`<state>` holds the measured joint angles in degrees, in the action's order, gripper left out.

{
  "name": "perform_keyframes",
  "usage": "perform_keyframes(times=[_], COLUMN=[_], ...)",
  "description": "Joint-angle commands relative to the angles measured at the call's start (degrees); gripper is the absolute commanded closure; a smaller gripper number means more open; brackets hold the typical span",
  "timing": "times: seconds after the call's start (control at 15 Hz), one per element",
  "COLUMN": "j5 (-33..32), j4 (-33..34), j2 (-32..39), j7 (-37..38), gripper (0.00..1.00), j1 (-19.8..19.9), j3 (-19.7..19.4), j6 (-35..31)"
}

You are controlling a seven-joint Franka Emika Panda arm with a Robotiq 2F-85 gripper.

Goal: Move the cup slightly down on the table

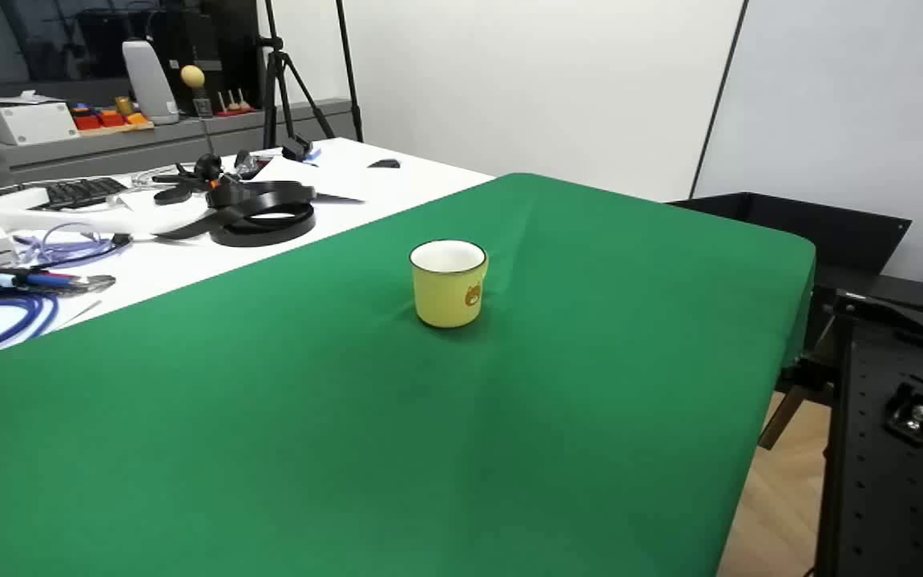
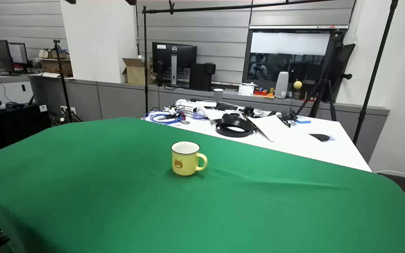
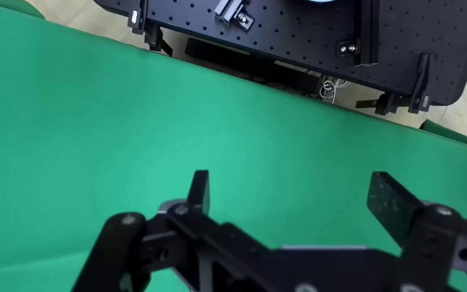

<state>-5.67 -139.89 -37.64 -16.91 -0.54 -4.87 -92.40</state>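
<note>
The yellow cup (image 1: 439, 298) with a white inside, dark rim and small bear print stands upright on the green-covered table (image 1: 333, 449). In an exterior view the cup (image 2: 185, 163) shows its handle pointing right. The same green cloth (image 2: 223, 211) lies around it. In the wrist view my gripper (image 3: 289, 178) is open, its two black fingers wide apart with nothing between them. Below it is bare green cloth (image 3: 95, 154); the cup is out of that view. Two dark tips at the top edge of an exterior view (image 2: 100, 1) may be my fingers, high above the table.
A white table (image 1: 397, 188) with cables, black straps and tools adjoins the green one; it also shows in an exterior view (image 2: 329, 151). A black perforated base plate (image 3: 298, 36) stands beyond the cloth's edge. Black stands and a tripod (image 1: 277, 88) rise behind.
</note>
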Motion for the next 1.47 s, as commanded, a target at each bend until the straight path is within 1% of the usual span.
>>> perform_keyframes(times=[0.0, 0.6, 0.67, 0.8, 0.93, 1.2, 1.27, 1.4], j5=[-0.1, -0.1, -0.6, -1.9, -4.8, -8.9, -8.7, -8.3], j4=[0.1, 0.1, 0.2, 0.3, 0.2, 0.0, 0.2, 0.3], j2=[0.0, 0.0, 0.3, 1.3, 3.2, 10.6, 12.6, 15.1], j7=[0.2, 0.2, 0.8, 3.5, 6.8, 12.7, 14.7, 19.2], gripper=[0.0, 0.0, 0.0, 0.0, 0.0, 0.0, 0.0, 0.0], j1=[-0.4, -0.4, -0.1, 1.1, 2.9, 7.8, 8.9, 10.3], j3=[-0.3, -0.3, -0.1, 0.3, 0.3, -1.4, -1.6, -0.9], j6=[0.1, 0.0, -0.6, -4.0, -11.3, -27.7, -30.8, -37.3])
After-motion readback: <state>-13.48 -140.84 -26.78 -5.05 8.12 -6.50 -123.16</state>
